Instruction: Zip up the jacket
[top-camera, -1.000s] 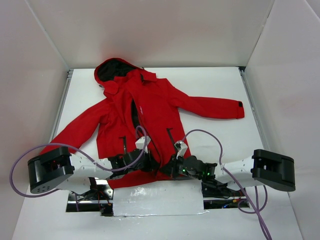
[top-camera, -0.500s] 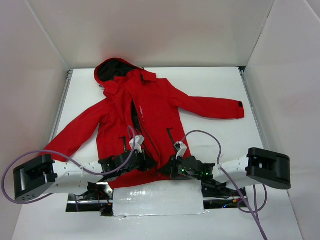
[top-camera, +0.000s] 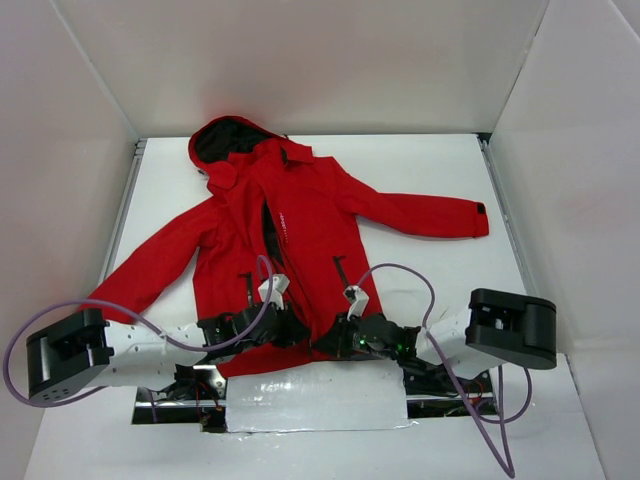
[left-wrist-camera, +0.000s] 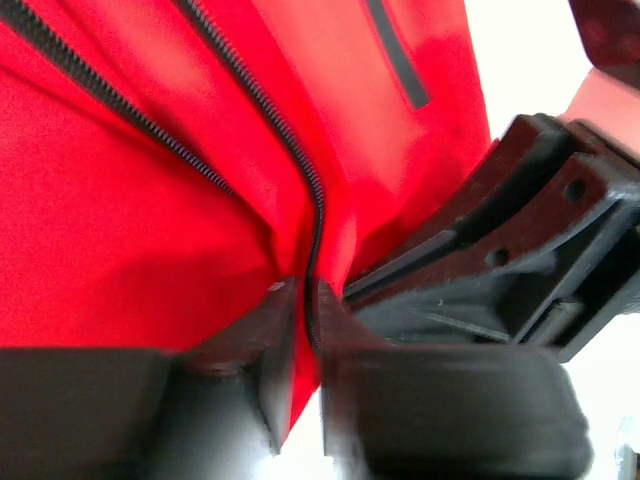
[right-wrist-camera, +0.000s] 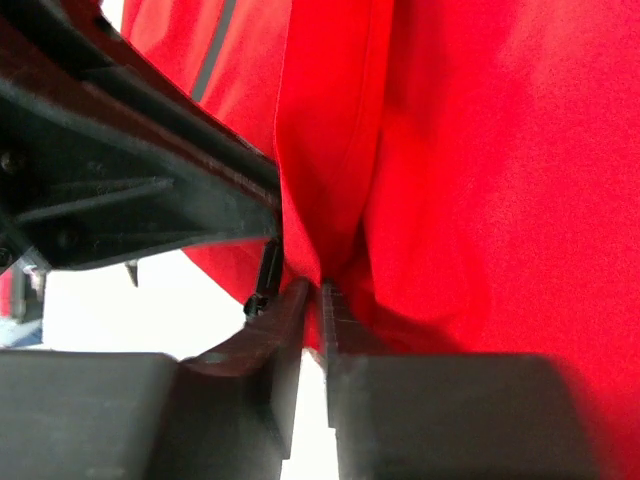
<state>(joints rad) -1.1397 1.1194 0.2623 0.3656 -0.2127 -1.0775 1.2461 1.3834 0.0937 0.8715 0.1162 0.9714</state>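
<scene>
From above, the red jacket (top-camera: 310, 215) lies flat on its back on the white counter (top-camera: 440, 165). Its hood is at the far end, its sleeves are spread, and its hem is toward the arms. The front gapes dark down the chest, so the zip looks undone there. The left arm (top-camera: 150, 342) and right arm (top-camera: 450, 335) both reach in low and meet at the middle of the hem, nearly touching.

In the left wrist view, the left pincer (left-wrist-camera: 300, 312) is clamped on the front edge, right where a row of black zipper teeth (left-wrist-camera: 312, 205) runs down between its fingers. A second row slants off to the upper left, apart from the first, so the two halves aren't joined yet. The other arm's black housing crowds in on the right.

In the right wrist view, the right pincer (right-wrist-camera: 312, 312) is pinched shut on a fold of red cloth at the hem. I can't make out a slider.

I'd judge the shell light, limp and rather slick, so it will bunch and slide rather than hold a line. It's best gripped on the stiffer zipper tape at the hem, pulled taut, not on the loose fabric.
</scene>
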